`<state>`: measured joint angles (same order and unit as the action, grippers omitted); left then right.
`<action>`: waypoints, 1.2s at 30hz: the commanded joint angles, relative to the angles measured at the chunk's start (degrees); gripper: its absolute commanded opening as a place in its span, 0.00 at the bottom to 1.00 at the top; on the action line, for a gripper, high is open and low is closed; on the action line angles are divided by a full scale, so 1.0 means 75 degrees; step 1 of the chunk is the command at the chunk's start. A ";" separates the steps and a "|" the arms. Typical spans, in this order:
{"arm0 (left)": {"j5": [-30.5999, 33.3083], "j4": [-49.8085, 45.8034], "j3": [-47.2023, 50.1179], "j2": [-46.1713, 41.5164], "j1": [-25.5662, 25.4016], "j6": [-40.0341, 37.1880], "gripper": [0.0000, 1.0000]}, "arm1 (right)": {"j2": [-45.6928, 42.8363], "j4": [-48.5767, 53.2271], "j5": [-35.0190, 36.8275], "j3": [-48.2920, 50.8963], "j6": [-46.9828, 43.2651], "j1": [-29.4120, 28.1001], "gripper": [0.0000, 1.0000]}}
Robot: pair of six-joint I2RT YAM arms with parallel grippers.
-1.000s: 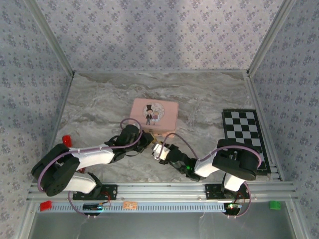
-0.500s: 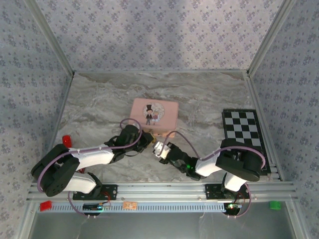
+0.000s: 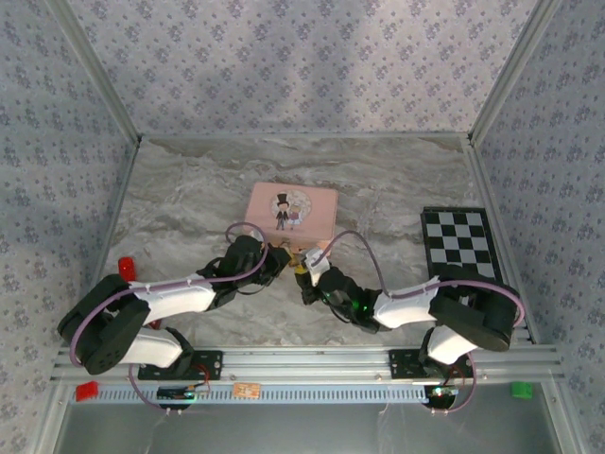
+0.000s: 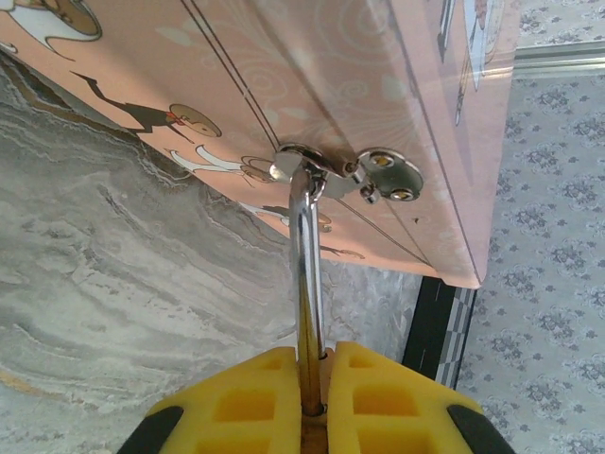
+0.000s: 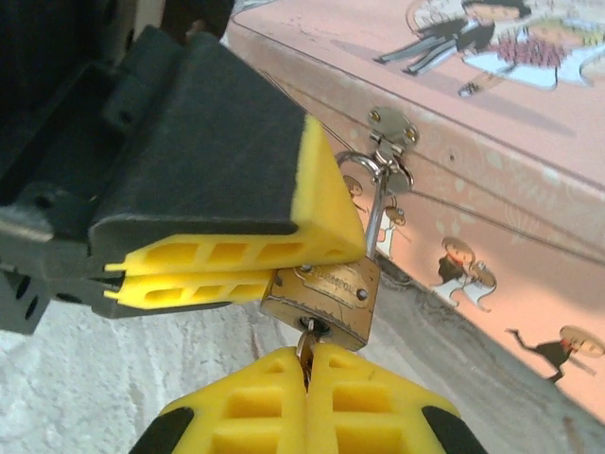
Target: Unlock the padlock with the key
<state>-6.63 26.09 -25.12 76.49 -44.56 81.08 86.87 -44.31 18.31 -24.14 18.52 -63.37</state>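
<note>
The small brass padlock (image 5: 323, 299) hangs by its silvery shackle (image 4: 304, 255) from the hasp (image 4: 317, 168) on the front of the pink tin (image 3: 291, 206). My left gripper (image 4: 317, 357) is shut on the padlock, and its yellow fingers (image 5: 227, 253) clamp the padlock's body from the left. The thin silvery key (image 5: 304, 340) sticks into the keyhole on the padlock's underside. My right gripper (image 5: 307, 354) is shut on the key just below the padlock. In the top view both grippers meet at the padlock (image 3: 297, 260) in front of the tin.
A black-and-white chessboard (image 3: 463, 251) lies at the right edge of the marble table. A small red piece (image 3: 126, 266) sits by the left arm. Patterned walls close the table on three sides.
My right gripper has turned at the padlock, and its jaws have closed on the key. The pink tin has shifted slightly away. My left gripper has kept its hold.
</note>
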 commanded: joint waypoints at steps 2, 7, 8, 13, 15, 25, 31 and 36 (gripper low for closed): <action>-0.0159 0.0452 -0.0059 -0.0064 0.0001 -0.0182 0.00 | -0.0087 -0.0259 0.0094 0.0050 0.2239 0.0387 0.02; -0.0107 0.0370 -0.0065 0.0018 0.0007 -0.0272 0.00 | -0.0186 -0.0571 -0.0366 0.0371 0.3189 0.0600 0.00; -0.0084 0.0337 -0.0050 0.0043 0.0001 -0.0284 0.00 | -0.0200 -0.0640 -0.0463 0.0466 0.3451 0.0672 0.00; -0.0018 0.0309 -0.0012 0.0207 0.0011 -0.0413 0.00 | -0.0203 -0.0812 -0.0799 0.0780 0.4326 0.0931 0.00; -0.0029 0.0416 0.0042 0.0313 0.0023 -0.0423 0.00 | -0.0186 -0.0760 -0.0854 0.0813 0.4568 0.0951 0.00; -0.0221 0.0870 0.0154 0.0753 0.0023 -0.0410 0.00 | 0.0022 -0.0764 -0.0988 0.0759 0.4712 0.0949 0.00; -0.0296 0.0735 0.0156 0.0807 0.0011 -0.0483 0.00 | -0.0191 -0.0173 -0.0862 0.0670 0.4473 0.0865 0.00; -0.0286 0.0635 0.0412 0.0647 0.0008 -0.0587 0.00 | -0.0473 0.0594 -0.0810 0.0514 0.4319 0.0739 0.00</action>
<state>-9.52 32.51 -23.97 81.91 -44.73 79.31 84.93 -45.93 6.63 -19.53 51.44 -58.19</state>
